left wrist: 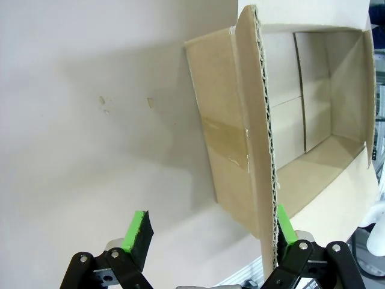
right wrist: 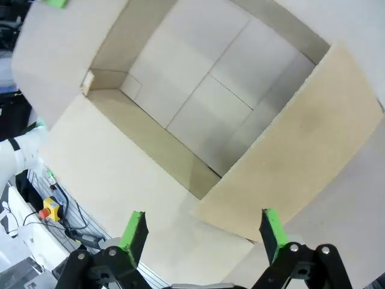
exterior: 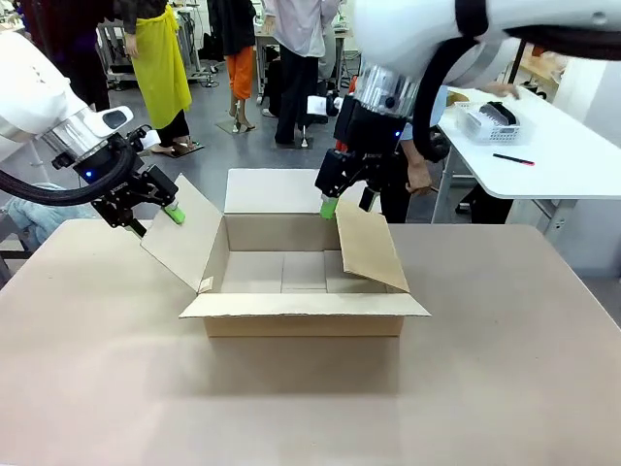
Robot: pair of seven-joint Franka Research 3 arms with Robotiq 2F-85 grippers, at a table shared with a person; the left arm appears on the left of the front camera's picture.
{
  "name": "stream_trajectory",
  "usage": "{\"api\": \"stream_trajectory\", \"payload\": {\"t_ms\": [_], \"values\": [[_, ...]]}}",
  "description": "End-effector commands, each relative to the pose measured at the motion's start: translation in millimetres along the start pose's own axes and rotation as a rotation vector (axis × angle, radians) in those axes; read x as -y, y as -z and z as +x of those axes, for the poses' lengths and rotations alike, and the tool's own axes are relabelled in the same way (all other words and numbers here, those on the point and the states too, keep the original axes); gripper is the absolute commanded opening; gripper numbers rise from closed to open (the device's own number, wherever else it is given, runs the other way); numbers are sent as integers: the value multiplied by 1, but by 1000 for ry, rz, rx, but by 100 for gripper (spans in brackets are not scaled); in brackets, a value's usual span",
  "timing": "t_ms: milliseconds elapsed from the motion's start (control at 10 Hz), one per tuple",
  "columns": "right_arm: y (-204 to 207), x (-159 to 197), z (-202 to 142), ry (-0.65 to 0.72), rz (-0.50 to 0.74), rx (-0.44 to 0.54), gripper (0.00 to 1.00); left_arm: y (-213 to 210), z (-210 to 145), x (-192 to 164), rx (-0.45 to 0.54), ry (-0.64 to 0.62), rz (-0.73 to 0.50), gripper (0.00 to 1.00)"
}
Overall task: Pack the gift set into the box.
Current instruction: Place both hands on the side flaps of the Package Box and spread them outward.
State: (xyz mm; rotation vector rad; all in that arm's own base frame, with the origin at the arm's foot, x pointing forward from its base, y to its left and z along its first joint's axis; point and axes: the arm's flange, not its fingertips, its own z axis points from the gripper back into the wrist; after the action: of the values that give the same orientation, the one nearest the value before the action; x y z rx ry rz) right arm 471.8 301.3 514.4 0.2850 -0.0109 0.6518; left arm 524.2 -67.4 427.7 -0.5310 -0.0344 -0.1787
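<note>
Box point(exterior: 301, 326) on beige table point(exterior: 485, 388); left gripper point(exterior: 155, 221), right gripper point(exterior: 349, 204) both unclenched; white desk point(exterior: 572, 160) behind.

White arms point(exterior: 29, 92), black end effectors point(exterior: 155, 221) point(exterior: 349, 204), green pads point(exterior: 175, 214).

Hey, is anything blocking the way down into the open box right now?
Partly. On the box, the right flap leans inward over the right side of the opening, just below the right gripper. The other three flaps stand clear, and the floor inside is bare.
</note>
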Motion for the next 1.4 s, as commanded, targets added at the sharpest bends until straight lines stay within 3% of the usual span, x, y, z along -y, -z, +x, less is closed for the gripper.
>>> {"api": "stream_trajectory", "payload": {"t_ms": [0, 100, 300, 600, 900, 1100, 1300], "values": [[9, -1, 2, 26, -15, -18, 100, -1, -3, 0, -1, -8, 15, 100], [18, -11, 12, 242, -154, -7, 100, -1, -3, 0, -1, -8, 15, 100], [43, -17, 34, 431, -382, 41, 100, -1, -3, 0, -1, -8, 15, 100], [79, -12, 54, 525, -500, 1, 100, -1, -3, 0, -1, -8, 15, 100], [101, -3, 52, 597, -601, -16, 100, -1, -3, 0, -1, -8, 15, 100], [82, 11, 36, 718, -709, -7, 100, -1, -3, 0, -1, -8, 15, 100], [53, 26, 12, 767, -717, 19, 100, -1, -3, 0, -1, -8, 15, 100]]}}
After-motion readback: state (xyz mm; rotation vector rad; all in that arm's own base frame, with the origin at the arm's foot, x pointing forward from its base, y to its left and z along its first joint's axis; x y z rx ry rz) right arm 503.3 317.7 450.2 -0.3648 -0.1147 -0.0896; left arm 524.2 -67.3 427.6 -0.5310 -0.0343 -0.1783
